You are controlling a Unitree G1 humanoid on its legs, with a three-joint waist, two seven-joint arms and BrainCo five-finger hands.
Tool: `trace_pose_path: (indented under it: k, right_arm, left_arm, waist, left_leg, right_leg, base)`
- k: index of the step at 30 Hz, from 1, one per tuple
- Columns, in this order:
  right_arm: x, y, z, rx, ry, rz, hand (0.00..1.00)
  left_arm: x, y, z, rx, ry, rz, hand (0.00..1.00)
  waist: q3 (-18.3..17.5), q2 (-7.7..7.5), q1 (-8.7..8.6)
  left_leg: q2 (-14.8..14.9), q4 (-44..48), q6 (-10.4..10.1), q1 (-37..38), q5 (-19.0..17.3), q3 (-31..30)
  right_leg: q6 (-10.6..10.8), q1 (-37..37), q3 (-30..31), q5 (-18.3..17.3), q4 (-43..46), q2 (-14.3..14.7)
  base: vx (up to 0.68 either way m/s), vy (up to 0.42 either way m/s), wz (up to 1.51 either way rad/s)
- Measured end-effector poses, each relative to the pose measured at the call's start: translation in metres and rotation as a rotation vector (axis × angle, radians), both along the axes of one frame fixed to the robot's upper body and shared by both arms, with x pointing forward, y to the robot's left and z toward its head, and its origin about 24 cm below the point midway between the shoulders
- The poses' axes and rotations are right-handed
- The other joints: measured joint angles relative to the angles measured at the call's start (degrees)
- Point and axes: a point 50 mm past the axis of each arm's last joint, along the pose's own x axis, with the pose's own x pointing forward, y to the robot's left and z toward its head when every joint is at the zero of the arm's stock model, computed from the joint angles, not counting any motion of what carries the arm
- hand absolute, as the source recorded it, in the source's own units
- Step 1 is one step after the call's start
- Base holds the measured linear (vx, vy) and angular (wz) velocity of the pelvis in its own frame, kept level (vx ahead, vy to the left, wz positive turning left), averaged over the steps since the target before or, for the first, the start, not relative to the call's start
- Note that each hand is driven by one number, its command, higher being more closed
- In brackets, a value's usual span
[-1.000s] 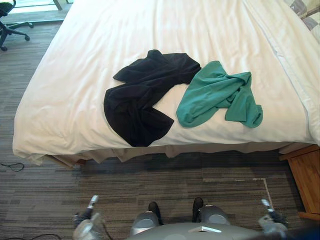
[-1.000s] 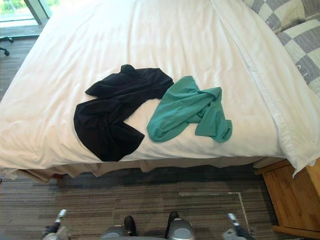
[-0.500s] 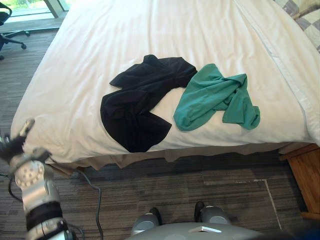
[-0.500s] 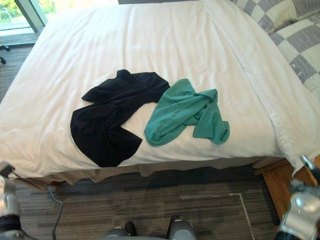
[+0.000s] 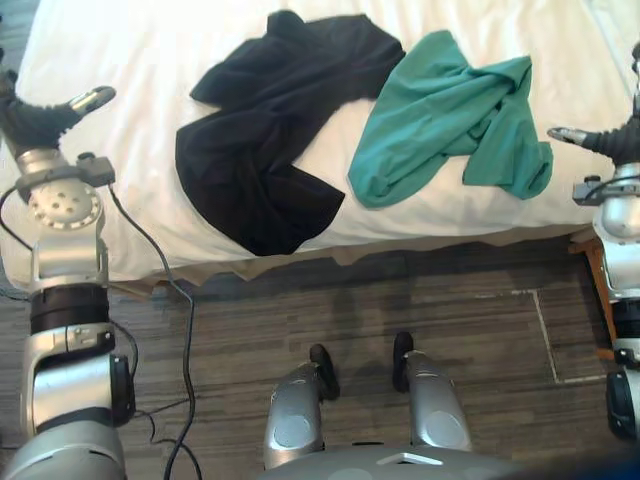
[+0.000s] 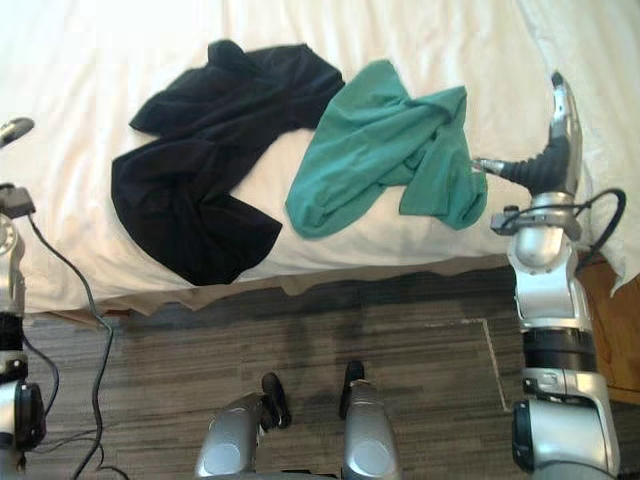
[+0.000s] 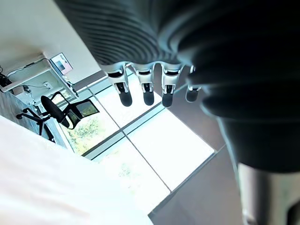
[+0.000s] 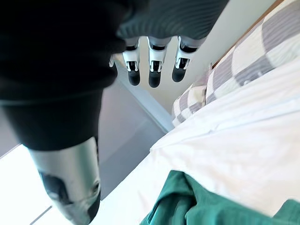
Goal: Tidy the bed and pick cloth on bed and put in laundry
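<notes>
- The robot's left hand (image 5: 38,120) hangs at the left side of the white bed (image 5: 140,60). Its fingers (image 7: 146,89) are straight and relaxed and it holds nothing.
- A black cloth (image 5: 265,130) lies crumpled on the bed cover, its lower end close to the near edge and well apart from the left hand.
- A green cloth (image 5: 440,120) lies bunched to the right of the black one, and the two appear to meet at their upper corners.
- The robot's right hand (image 6: 540,165) hovers just beside the green cloth's right end. Its fingers are straight, its thumb points toward the cloth, and it is empty.
- The task looks barely begun. Neither cloth has been grasped, and both must be picked up and carried to the laundry. The cover looks fairly smooth apart from that.
</notes>
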Motion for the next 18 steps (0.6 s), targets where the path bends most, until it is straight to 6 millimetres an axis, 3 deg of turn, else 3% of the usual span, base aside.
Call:
trace_pose_path:
  k: [9, 13, 18]
  right_arm:
    - [-0.005, 0.012, 0.019, -0.069, -0.059, 0.045, 0.00]
    - [-0.012, 0.020, 0.017, -0.087, -0.077, 0.081, 0.00]
    - [-0.022, 0.036, 0.013, -0.087, -0.117, 0.145, 0.00]
  left_arm:
    - [0.025, -0.008, 0.009, 0.139, 0.164, 0.084, 0.00]
    - [0.037, -0.028, 0.020, 0.255, 0.200, 0.067, 0.00]
    - [0.052, -0.049, 0.013, 0.341, 0.280, 0.031, 0.00]
  waist:
    - [3.2, 0.83, -0.64]
    - [3.9, 0.59, -0.49]
    - [3.9, 0.53, -1.15]
  left_leg:
    - [-0.6, -2.3, 1.3, -3.8, 2.3, 2.3]
    - [-1.0, -4.4, 1.2, -6.3, 4.3, 2.7]
    - [-0.9, -5.4, 1.0, -8.5, 4.8, 4.4]
  right_leg:
    - [0.3, -4.1, 1.6, 4.2, -4.0, 0.2]
    - [0.2, -6.7, 1.7, 5.9, -5.9, 0.1]
    - [0.4, -9.2, 2.2, 7.4, -7.6, 0.3]
  base:
    - [-0.03, 0.024, -0.09]
    - [-0.02, -0.022, 0.01]
    - [-0.01, -0.003, -0.10]
